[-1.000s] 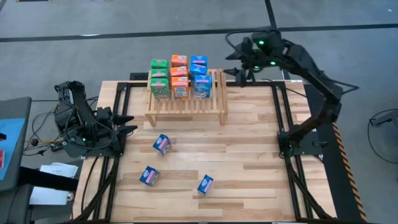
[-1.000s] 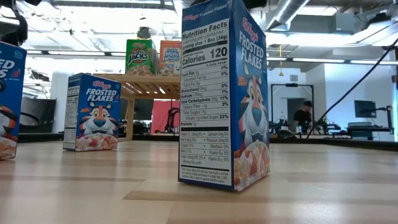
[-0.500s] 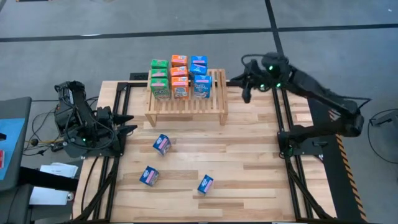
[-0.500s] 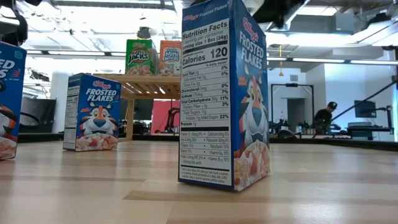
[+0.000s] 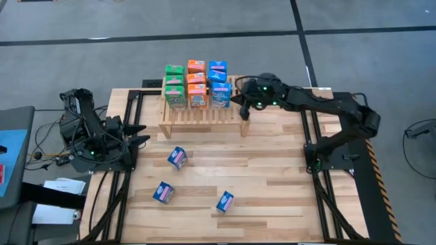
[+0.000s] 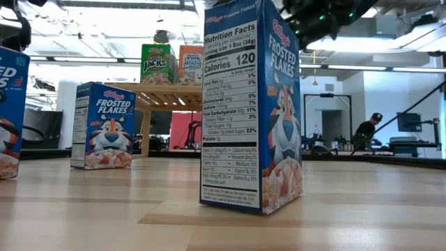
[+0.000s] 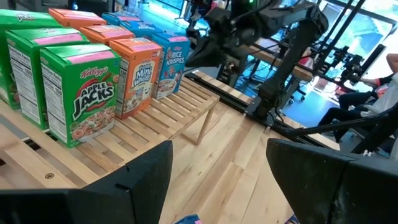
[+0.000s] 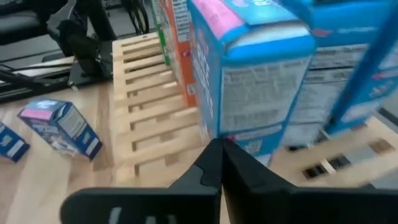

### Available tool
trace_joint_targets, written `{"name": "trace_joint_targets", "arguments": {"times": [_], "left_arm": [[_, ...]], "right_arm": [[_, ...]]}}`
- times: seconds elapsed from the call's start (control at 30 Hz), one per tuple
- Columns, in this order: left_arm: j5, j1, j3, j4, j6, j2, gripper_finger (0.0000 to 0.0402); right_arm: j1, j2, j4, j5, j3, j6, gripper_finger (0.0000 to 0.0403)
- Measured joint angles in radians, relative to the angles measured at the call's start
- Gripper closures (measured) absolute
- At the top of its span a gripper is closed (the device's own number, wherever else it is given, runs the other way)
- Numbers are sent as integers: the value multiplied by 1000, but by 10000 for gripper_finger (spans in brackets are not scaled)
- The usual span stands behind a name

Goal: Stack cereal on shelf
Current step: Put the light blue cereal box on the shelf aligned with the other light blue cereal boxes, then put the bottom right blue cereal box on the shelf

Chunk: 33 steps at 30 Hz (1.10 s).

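Observation:
The light-wood shelf (image 5: 204,112) stands at the table's far side. On its slats stand rows of small cereal boxes: green (image 5: 174,85), orange (image 5: 196,82) and blue (image 5: 219,83). Three loose blue boxes rest on the table, one (image 5: 177,158) near the shelf, two (image 5: 163,192) (image 5: 225,201) nearer the front. My right gripper (image 5: 242,109) is shut and empty over the shelf's right end, close beside the blue boxes (image 8: 249,87). My left gripper (image 7: 217,168) is open and empty at the table's left edge (image 5: 139,136).
In the low view the loose blue boxes (image 6: 251,104) (image 6: 104,125) stand upright on the wood, with the shelf (image 6: 167,94) behind them. Black frame rails (image 5: 310,129) run along the table's left and right sides. A person (image 6: 364,131) is in the room beyond.
My right gripper has swung from beyond the table's far right corner toward the table's left and down, ending at the shelf's right end beside the blue boxes. The boxes have stayed in place.

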<state>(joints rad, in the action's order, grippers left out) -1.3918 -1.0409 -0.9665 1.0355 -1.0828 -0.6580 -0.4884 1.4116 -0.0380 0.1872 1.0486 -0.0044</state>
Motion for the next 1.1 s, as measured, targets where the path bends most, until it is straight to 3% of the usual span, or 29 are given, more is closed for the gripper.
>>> {"name": "trace_joint_targets", "arguments": {"times": [0.17, 0.33, 0.63, 0.8, 1.1], "left_arm": [[-3, 0, 0, 0, -1, 0, 152], [-9, 0, 0, 1, -1, 0, 152], [-11, 0, 0, 3, -2, 0, 152], [-4, 0, 0, 2, -2, 0, 152], [-6, 0, 0, 2, 5, 0, 152]], "right_arm": [[-20, 58, 58, 19, 0, 4, 391], [-31, 90, 102, 25, 2, 8, 378], [-37, 83, 41, 52, 54, 1, 384], [-66, -42, -121, 52, 107, -25, 382], [-95, -396, -385, 49, 176, -7, 375]]}}
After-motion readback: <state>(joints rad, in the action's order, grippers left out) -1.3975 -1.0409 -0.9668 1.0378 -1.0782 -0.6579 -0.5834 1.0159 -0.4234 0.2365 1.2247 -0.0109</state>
